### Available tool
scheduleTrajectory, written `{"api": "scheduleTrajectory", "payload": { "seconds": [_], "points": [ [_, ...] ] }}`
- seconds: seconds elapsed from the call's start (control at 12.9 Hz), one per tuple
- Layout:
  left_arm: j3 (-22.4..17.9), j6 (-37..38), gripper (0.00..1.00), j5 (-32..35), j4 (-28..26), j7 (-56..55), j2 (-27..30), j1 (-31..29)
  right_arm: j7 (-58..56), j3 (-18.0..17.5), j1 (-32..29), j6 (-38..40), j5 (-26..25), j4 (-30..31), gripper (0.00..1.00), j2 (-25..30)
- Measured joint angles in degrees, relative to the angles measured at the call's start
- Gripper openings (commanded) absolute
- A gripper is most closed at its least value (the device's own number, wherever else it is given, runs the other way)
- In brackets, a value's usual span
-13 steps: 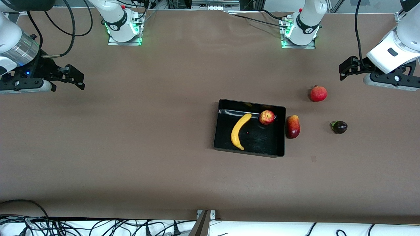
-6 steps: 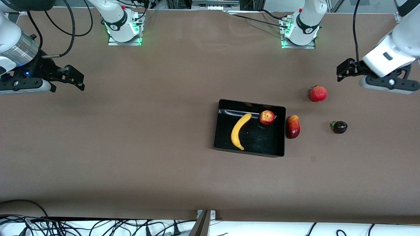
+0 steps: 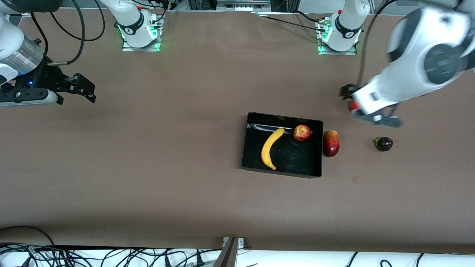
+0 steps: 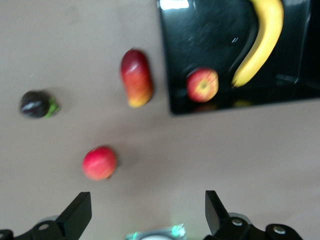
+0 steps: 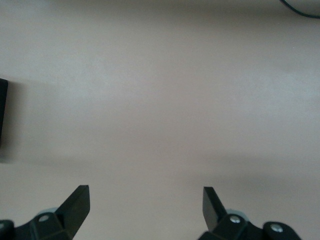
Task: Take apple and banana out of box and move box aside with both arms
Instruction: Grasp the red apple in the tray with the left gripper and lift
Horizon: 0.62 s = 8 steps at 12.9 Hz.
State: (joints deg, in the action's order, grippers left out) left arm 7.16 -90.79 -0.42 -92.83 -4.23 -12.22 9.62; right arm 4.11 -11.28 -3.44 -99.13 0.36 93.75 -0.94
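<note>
Bare table point(image 3: 167, 148) surrounds the box point(image 3: 281, 168), save a red-yellow fruit point(image 3: 331, 143) close beside one wall.

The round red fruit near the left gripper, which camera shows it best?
The left wrist view: the round red fruit shows whole there. In the front view the left arm hides all but its red edge. The right wrist view misses it.

Left claw point(image 3: 347, 97) blurred, hiding most of the red fruit point(image 3: 353, 105).
</note>
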Motion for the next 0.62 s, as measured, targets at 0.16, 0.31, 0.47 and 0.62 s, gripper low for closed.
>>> {"api": "scheduleTrajectory", "payload": {
  "seconds": [0.16,0.31,0.47,0.62],
  "points": [
    [0.7,-7.4,1.00,0.0,-0.1,-5.3,-4.7,3.9,0.0,0.0,0.0,0.0,0.0,0.0,1.00,0.0],
    [0.7,-13.2,1.00,0.0,-0.3,-8.6,-10.2,6.3,0.0,0.0,0.0,0.0,0.0,0.0,1.00,0.0],
    [0.6,-19.4,1.00,0.0,-1.4,-9.0,-14.9,6.5,0.0,0.0,0.0,0.0,0.0,0.0,1.00,0.0],
    [0.4,-26.0,1.00,0.7,-4.1,-9.0,-17.6,6.5,0.0,0.0,0.0,0.0,0.0,0.0,1.00,0.0]
  ]
}}
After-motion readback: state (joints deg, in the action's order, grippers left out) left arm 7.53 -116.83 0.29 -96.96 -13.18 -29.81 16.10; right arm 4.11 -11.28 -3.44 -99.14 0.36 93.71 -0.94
